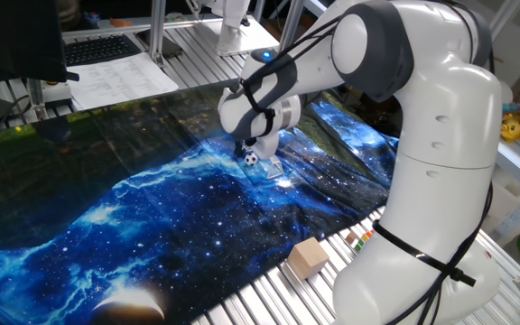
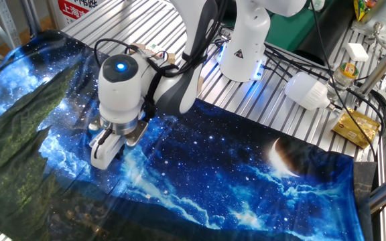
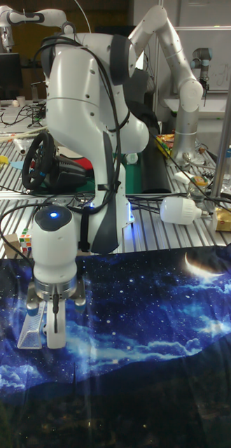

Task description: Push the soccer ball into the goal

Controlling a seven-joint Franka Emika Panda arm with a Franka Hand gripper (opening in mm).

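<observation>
Claw (image 1: 251,152) points straight down, right next to soccer ball (image 1: 252,158) beside goal (image 1: 273,169)

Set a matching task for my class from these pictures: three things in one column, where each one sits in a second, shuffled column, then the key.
Things:
1. soccer ball
2. wooden block
3. printed sheets

Places:
A. on the bare metal slats, just off the cloth's edge
B. on the starry cloth, right beside the gripper
C. beside the keyboard, beyond the cloth

Pairs: 1-B, 2-A, 3-C
</observation>
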